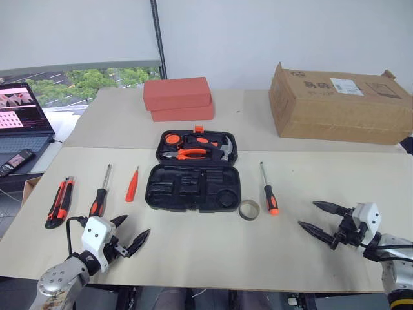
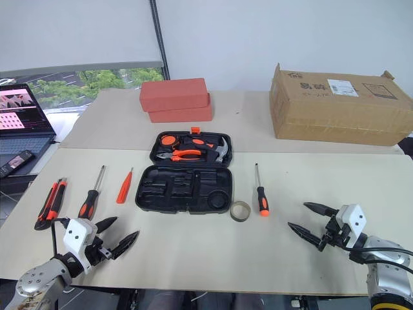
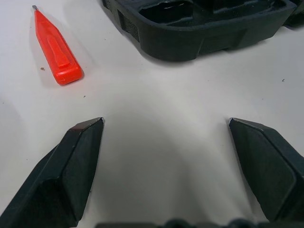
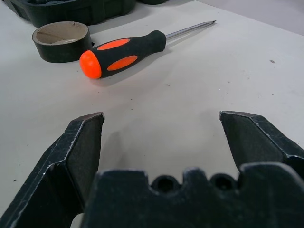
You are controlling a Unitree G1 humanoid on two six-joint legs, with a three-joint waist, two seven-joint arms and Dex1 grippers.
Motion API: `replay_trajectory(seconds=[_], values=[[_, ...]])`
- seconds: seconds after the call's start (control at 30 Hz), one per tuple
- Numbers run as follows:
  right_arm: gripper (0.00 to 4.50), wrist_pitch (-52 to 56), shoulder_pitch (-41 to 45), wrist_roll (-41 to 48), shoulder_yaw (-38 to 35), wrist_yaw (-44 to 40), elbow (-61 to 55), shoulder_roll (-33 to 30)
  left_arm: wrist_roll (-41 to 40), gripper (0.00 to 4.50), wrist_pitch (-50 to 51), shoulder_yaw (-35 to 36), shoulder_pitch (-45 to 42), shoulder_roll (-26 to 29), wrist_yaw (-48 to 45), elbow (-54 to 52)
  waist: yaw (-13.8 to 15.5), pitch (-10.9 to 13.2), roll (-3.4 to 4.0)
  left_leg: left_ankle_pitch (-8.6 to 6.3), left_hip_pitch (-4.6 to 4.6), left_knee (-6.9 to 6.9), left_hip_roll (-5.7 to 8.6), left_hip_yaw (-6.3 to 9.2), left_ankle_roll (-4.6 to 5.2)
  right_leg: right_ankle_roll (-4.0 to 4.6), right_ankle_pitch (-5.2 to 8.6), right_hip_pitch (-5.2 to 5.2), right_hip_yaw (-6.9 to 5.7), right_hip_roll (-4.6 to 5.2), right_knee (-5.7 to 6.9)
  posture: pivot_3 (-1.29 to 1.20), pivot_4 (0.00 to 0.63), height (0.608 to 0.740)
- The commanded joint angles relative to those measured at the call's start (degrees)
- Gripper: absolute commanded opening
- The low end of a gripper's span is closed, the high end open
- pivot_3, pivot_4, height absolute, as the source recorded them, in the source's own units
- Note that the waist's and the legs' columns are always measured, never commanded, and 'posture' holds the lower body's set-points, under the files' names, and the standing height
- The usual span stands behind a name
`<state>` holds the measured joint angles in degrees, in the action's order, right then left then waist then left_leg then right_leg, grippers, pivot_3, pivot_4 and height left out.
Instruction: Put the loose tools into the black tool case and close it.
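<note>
With both the left pincer (image 1: 131, 236) and the right pincer (image 1: 317, 216) spread apart and empty, we should take the screwdriver (image 1: 271, 194) right of the open black tool case (image 1: 193, 187) by its handle; the other loose tools lie on the counter (image 1: 193, 252).

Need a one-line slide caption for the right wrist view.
Open right gripper faces an orange-and-black screwdriver lying beside a ring roll on the white table.
</note>
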<state>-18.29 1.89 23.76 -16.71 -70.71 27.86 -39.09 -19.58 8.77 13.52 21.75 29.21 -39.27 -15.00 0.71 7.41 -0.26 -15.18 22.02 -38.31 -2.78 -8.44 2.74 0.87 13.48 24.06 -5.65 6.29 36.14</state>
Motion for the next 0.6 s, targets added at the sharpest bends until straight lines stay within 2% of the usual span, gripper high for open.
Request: replay_trajectory(seconds=[0.03,0.37,0.53,0.6], values=[[4.47,-0.15,0.83,0.45,-0.79,-0.14,-1.82,-1.23,-0.3,4.5,0.2,-0.28,0.92,-0.32,-0.19,-0.08,0.0,0.0,0.0,0.0,0.0,0.0,0.0,0.0,0.0,0.0,0.0,0.0,0.0,0.0,0.0,0.0,0.15,0.712],[4.47,0.47,1.23,0.6,-0.68,-0.21,-2.5,-1.34,-2.37,4.5,-0.62,1.09,0.69,-0.56,-1.31,-0.74,-0.04,0.0,-0.01,0.0,0.01,-0.01,0.0,-0.01,0.0,0.01,0.0,0.01,-0.01,-0.04,0.0,0.0,0.15,0.712],[4.47,4.85,1.91,3.95,-0.45,-0.43,-9.91,-0.47,-6.61,4.5,-1.67,3.33,-0.05,-1.5,-2.12,-4.21,-0.15,0.03,-0.04,0.0,0.03,-0.01,-0.01,-0.01,0.0,0.02,-0.01,0.03,0.01,-0.03,0.02,0.0,0.15,0.712],[4.47,12.47,2.69,9.12,0.44,-0.8,-17.49,-0.8,-9.9,4.5,-0.13,6.09,-0.25,-2.47,0.1,-7.6,-0.19,0.09,-0.14,0.01,0.03,-0.02,-0.02,0.0,-0.01,0.03,-0.02,0.03,0.03,-0.03,0.04,0.0,0.15,0.712]])
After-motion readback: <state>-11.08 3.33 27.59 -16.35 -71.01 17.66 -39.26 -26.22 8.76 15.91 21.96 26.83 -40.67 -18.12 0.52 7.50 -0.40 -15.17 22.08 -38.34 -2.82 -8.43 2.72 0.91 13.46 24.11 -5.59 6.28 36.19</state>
